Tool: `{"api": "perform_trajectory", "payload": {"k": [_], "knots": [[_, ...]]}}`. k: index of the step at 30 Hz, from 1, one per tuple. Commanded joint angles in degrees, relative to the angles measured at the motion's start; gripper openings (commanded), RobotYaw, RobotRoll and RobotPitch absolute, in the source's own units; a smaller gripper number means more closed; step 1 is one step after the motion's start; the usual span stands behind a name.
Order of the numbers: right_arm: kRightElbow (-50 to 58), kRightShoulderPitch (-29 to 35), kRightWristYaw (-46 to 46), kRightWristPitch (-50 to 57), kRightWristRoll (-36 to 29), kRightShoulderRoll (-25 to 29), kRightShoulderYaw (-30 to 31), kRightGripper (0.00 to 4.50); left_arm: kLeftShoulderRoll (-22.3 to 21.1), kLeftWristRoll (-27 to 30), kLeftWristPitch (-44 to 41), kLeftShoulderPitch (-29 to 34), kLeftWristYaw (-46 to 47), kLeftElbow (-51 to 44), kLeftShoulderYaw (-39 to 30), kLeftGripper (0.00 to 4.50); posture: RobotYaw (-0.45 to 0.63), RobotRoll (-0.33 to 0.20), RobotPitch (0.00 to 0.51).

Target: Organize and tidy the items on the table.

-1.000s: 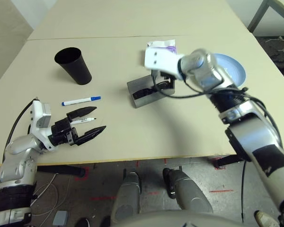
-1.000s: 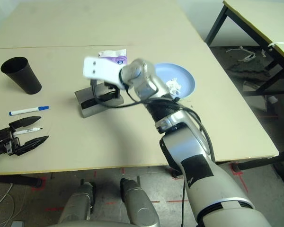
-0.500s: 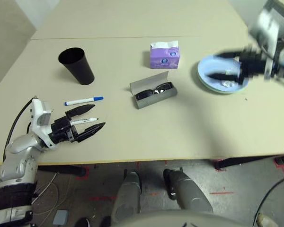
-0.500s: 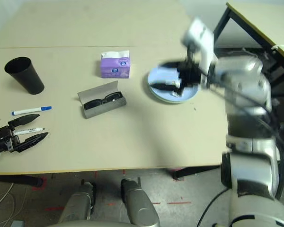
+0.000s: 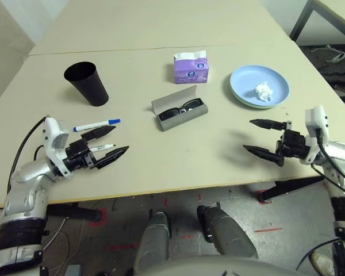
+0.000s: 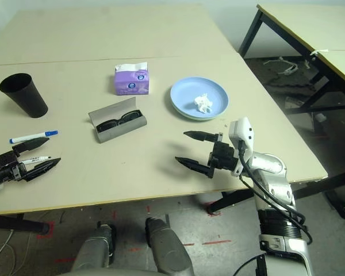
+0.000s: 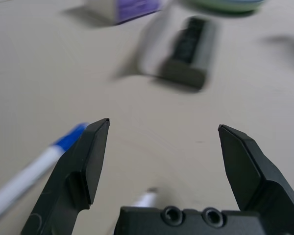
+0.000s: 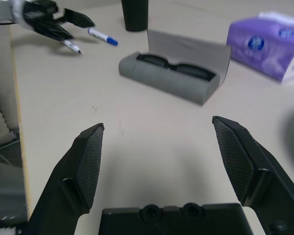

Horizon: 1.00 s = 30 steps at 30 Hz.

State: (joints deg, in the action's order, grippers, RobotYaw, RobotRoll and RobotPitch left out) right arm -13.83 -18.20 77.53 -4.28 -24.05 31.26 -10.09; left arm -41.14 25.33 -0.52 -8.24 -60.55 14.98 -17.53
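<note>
Right end effector (image 6: 196,149) lowered — empty, glasses case (image 5: 179,109) uncovered

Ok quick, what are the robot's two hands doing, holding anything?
Left gripper: open, holding nothing, fingers around a marker on the table.
Right gripper: open, holding nothing.

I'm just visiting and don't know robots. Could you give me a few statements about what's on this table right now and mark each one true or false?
1. The sunglasses lie inside the open grey case. True.
2. The right gripper holds the tissue wad. False: it is open and empty; the tissue wad lies on the blue plate.
3. The black cup lies tipped on its side. False: it stands on the table with its wide mouth up.
4. The left gripper is open, with the black-capped marker between its fingers. True.
5. The purple tissue pack sits on the plate. False: it stands on the table, beside the plate.
</note>
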Motion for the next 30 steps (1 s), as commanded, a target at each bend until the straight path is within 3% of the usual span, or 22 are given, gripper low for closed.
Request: {"api": "perform_trajectory", "payload": {"k": [1, 5, 13, 23, 30], "knots": [[-1.79, -0.11, 1.13, -2.63, -0.51, -0.10, 0.87, 4.50, 1.41, -2.70, -0.18, -2.28, 4.04, 2.25, 1.42, 4.11, -0.14, 0.000, 0.199], [-1.58, 0.59, 0.57, -2.88, -0.74, -0.76, 1.50, 4.50, 4.89, -5.71, 0.15, -8.22, 8.93, 5.37, 4.06, 2.92, -0.14, 0.000, 0.199], [0.03, 1.67, -1.32, -2.19, -1.19, -0.28, 1.51, 4.50, 10.99, -11.33, 4.30, -19.74, 14.33, 15.95, 8.80, 0.07, -0.18, 0.000, 0.191], [3.53, 4.73, -3.01, -1.24, -1.77, 0.43, 1.80, 4.50, 13.05, -15.54, 11.31, -25.31, 16.42, 24.17, 11.14, 0.03, -0.20, 0.000, 0.185], [4.28, 4.79, -3.66, -0.30, -1.68, 0.65, 2.24, 4.50, 14.65, -15.88, 17.24, -26.43, 11.03, 27.19, 13.87, 0.03, -0.21, 0.000, 0.178]]}}
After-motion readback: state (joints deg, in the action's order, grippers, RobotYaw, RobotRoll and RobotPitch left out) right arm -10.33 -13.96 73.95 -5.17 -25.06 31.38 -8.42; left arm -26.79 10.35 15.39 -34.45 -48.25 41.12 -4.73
